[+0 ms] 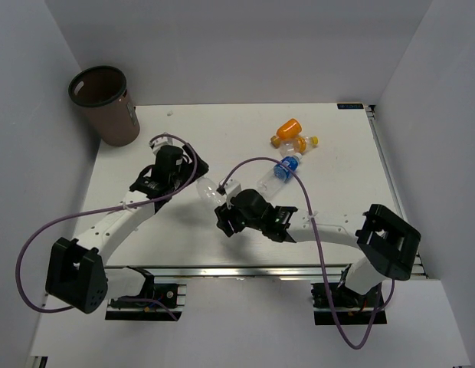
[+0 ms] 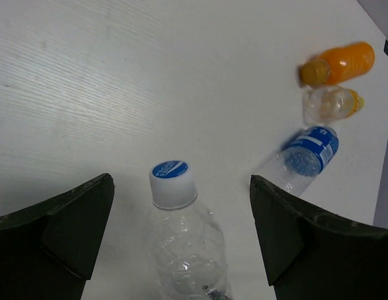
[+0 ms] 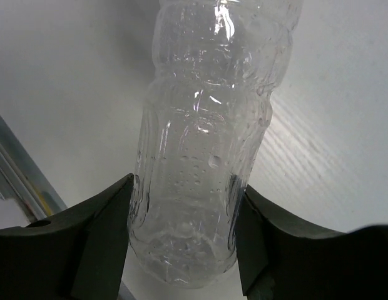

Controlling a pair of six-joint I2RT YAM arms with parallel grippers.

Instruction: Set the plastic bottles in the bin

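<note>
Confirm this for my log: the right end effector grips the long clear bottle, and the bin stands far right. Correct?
Not quite. The top external view shows the bin far left. The right end effector does grip the long clear bottle.

I am working in a lab booth: plain white walls (image 1: 245, 46) are boxing in the far and side edges of my table (image 1: 222, 138).

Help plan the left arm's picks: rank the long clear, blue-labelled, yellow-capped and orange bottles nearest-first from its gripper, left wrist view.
1. Long clear bottle, between the fingers.
2. Blue-labelled bottle, right.
3. Yellow-capped bottle and orange bottle, far right: too close to call.
</note>
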